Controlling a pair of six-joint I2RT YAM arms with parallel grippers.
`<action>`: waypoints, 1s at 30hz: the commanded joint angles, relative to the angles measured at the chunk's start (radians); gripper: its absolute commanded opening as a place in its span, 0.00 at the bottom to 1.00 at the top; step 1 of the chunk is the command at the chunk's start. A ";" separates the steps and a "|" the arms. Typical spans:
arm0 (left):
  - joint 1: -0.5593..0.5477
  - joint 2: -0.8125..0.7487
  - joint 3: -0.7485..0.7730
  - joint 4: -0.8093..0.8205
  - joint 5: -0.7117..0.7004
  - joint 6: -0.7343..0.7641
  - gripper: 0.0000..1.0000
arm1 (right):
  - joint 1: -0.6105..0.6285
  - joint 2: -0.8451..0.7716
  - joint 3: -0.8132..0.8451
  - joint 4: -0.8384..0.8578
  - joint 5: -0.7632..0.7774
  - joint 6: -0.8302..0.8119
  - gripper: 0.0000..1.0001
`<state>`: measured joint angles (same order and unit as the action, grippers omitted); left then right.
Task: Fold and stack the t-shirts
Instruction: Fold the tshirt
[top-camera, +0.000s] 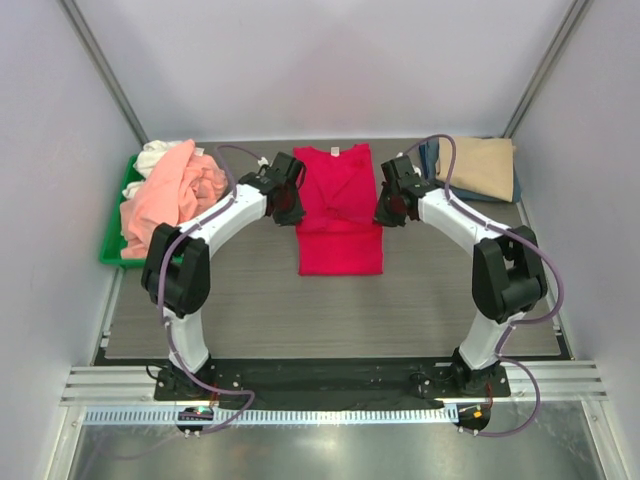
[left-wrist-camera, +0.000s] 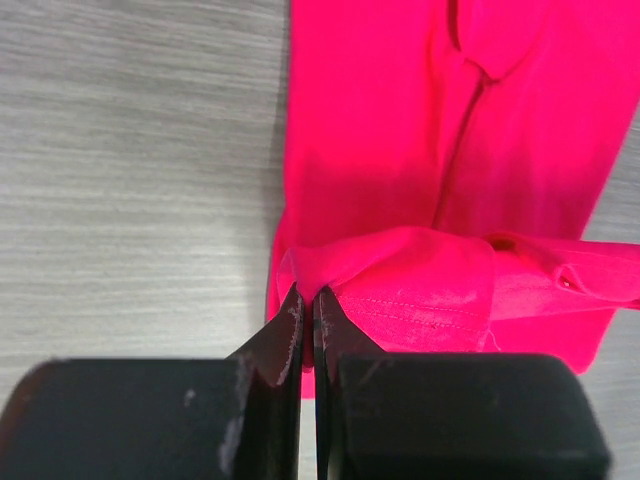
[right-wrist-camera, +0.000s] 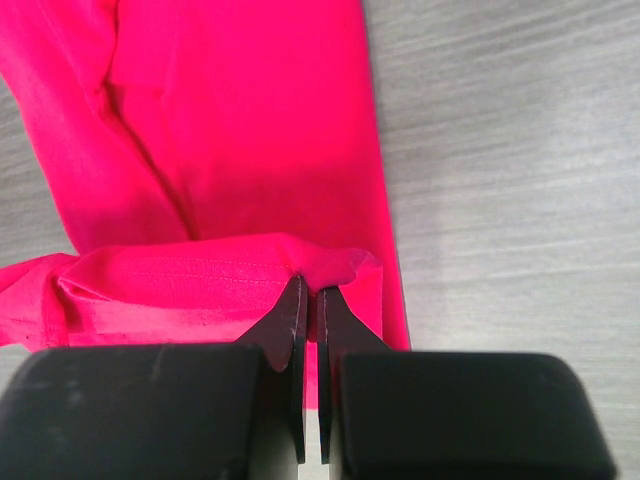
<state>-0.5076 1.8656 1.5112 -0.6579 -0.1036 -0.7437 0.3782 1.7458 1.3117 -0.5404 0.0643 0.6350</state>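
A crimson-red t-shirt (top-camera: 340, 250) lies flat in the middle of the table, its sides folded in to a rectangle. My left gripper (top-camera: 290, 208) is shut on a stitched fold of red cloth at the shirt's left edge (left-wrist-camera: 308, 295). My right gripper (top-camera: 388, 212) is shut on the same kind of fold at the right edge (right-wrist-camera: 309, 285). In both wrist views the pinched cloth bunches up just past the fingertips, over the flat red shirt (left-wrist-camera: 380, 120) (right-wrist-camera: 250, 120). A salmon-pink t-shirt (top-camera: 175, 195) and a white one (top-camera: 155, 155) are heaped at the left.
The heap sits in a green tray (top-camera: 110, 255) at the table's left edge. A folded tan t-shirt (top-camera: 480, 165) lies on a navy blue one (top-camera: 515, 190) at the back right. Grey walls close in on both sides.
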 joint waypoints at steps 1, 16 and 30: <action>0.021 0.035 0.061 -0.029 0.005 0.056 0.00 | -0.019 0.027 0.060 0.017 0.012 -0.029 0.01; 0.078 0.222 0.259 -0.071 0.057 0.119 0.35 | -0.067 0.198 0.202 0.019 -0.024 -0.041 0.26; 0.089 0.016 0.252 -0.145 0.097 0.101 0.79 | -0.117 -0.003 0.126 -0.012 -0.112 -0.064 0.81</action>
<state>-0.3862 2.0212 1.9064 -0.8501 -0.0399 -0.6266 0.2367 1.8751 1.5635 -0.5766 0.0200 0.5915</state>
